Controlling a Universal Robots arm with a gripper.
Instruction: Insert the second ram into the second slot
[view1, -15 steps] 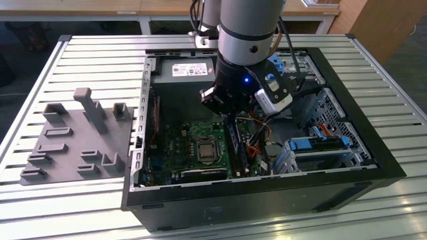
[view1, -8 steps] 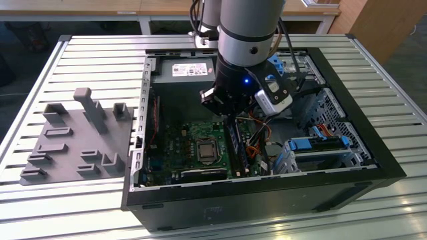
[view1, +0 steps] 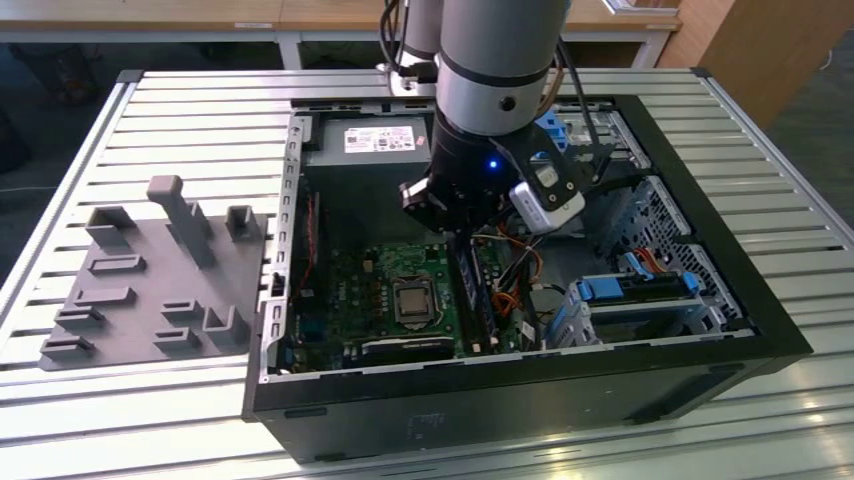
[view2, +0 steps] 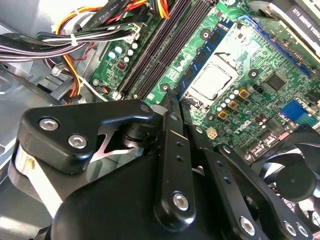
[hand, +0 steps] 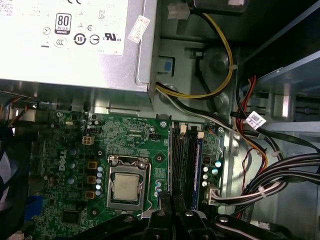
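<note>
The second ram (view2: 207, 52) is a thin blue stick with dark chips. It runs lengthwise along the black memory slots (view2: 155, 55) beside the processor socket (view2: 212, 80). My gripper (view2: 176, 100) has its black fingers drawn together at the stick's near end, just over the slots. In the first wrist view the gripper (hand: 172, 199) stands at the slots' (hand: 181, 160) near end, and the second ram (hand: 198, 165) lies along their processor side. In the exterior view the gripper (view1: 463, 238) reaches down into the open computer case (view1: 534, 385), above the motherboard.
Bundled cables (view2: 75, 45) crowd the slots' outer side. The power supply (hand: 65, 40) lies beyond the board and a fan (view2: 295, 175) sits near the gripper. Blue drive-bay clips (view1: 634, 290) fill the case's right part. A grey fixture (view1: 147, 290) stands on the slatted table to the exterior view's left.
</note>
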